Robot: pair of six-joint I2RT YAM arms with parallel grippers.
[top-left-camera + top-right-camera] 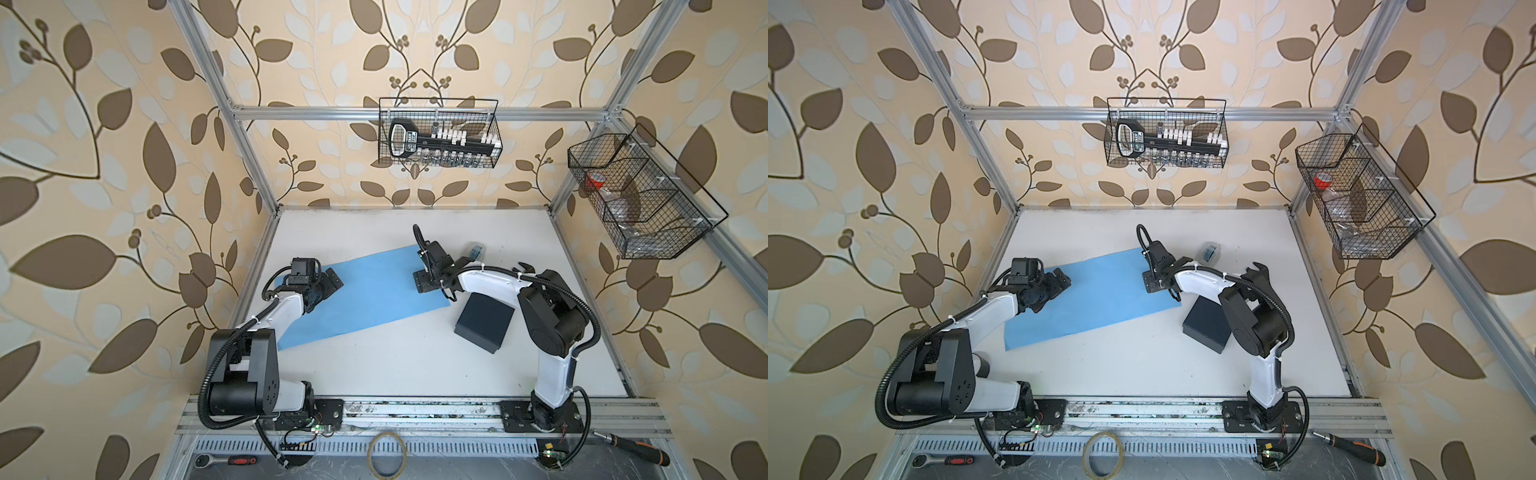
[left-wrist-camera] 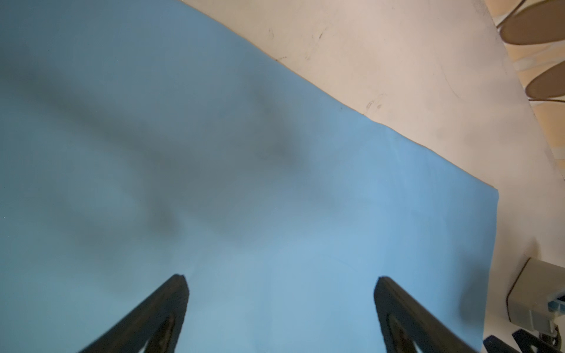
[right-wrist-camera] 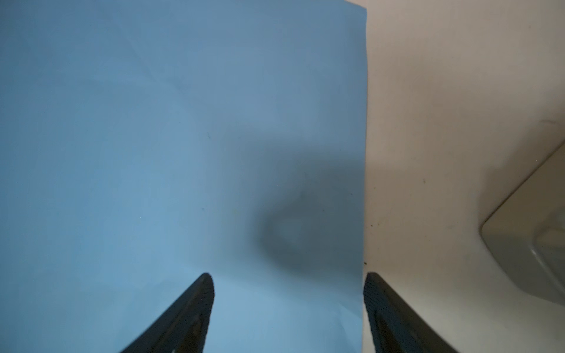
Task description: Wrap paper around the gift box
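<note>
No text can be read with certainty: white lettering is seen on the label of the black rack [image 1: 409, 143] kept in the wire basket [image 1: 440, 100] on the back wall, but it is too blurred to be made out.

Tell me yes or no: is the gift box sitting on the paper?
No, in a top view the gift box rests on the bare table beside the paper, not on it.
</note>
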